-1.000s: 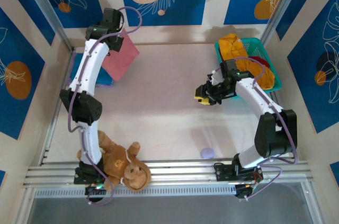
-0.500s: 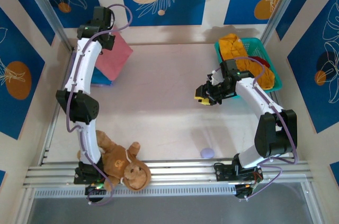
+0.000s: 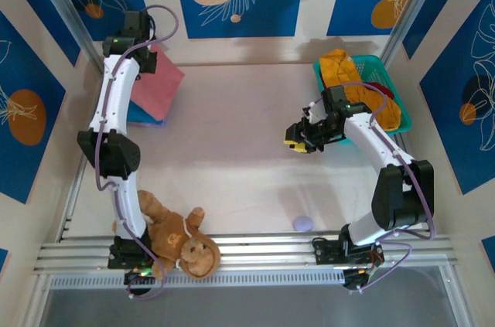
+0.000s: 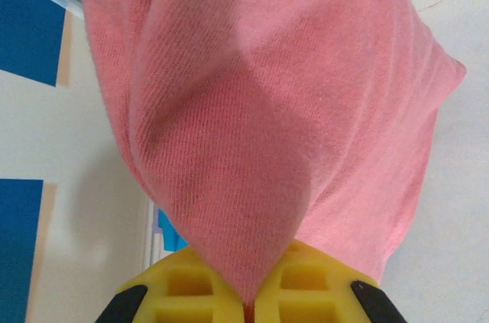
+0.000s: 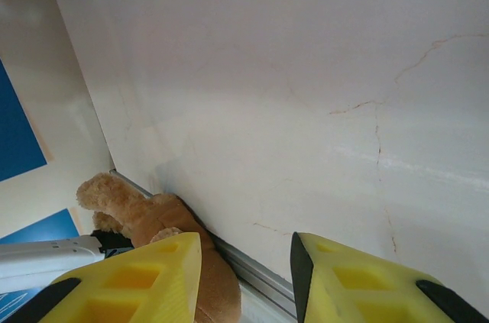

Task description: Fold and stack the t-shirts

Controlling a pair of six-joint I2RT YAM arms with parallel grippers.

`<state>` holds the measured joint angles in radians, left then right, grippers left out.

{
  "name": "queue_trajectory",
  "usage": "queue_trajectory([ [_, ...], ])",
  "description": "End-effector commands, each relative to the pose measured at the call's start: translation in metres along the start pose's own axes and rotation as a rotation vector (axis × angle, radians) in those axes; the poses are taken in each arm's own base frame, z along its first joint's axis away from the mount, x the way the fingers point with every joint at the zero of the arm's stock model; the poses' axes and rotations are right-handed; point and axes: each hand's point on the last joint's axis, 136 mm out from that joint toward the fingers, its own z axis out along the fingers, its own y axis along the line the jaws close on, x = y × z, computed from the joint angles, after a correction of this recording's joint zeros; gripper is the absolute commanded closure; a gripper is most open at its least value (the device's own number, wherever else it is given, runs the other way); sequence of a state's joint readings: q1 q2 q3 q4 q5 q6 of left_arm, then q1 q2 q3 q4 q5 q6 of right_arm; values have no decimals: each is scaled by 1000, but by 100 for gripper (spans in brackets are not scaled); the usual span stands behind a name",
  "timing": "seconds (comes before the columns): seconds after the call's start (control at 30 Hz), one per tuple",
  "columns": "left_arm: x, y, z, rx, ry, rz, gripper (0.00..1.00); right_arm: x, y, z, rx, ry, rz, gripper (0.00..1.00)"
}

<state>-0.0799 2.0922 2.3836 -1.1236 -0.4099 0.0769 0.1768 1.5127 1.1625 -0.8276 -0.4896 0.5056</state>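
Overhead view: illumination is bright, even and diffuse, arriving from above. The table [image 3: 232,149] reads pale cream without blown highlights. My arms cast only faint, soft-edged shadows on it. Focus is uniform. Straight wall edges lean outward toward the frame corners, which indicates wide-angle distortion.

Left wrist view: the salmon-pink cloth [image 4: 260,109] is sharp enough to resolve its knit ribs. Its folds give gentle shading, darkest along the central crease. The wall behind it is soft.

Right wrist view: the table surface is brightly lit, with a pale sheen band at right, and its hairline cracks are crisp. My right gripper [image 5: 246,254] at the bottom edge is slightly out of focus. The lower-left corner is dimmer.
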Motion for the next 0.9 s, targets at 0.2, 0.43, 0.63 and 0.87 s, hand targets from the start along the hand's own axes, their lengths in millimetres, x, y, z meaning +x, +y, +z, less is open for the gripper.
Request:
queue_trajectory([
  [0.2, -1, 21, 19, -22, 8, -144, 100, 1, 5, -9, -3, -7, -15, 62],
  [0.43, -6, 35, 28, -34, -14, -180, 100, 1, 4, -14, -3, -16, -16, 62],
  [0.63, 4, 49, 45, -20, 19, -202, 100, 2, 5, -16, -5, -17, -11, 62],
  [0.87, 29, 63, 79, 2, 101, -279, 100, 3, 10, -20, -4, -6, -14, 62],
])
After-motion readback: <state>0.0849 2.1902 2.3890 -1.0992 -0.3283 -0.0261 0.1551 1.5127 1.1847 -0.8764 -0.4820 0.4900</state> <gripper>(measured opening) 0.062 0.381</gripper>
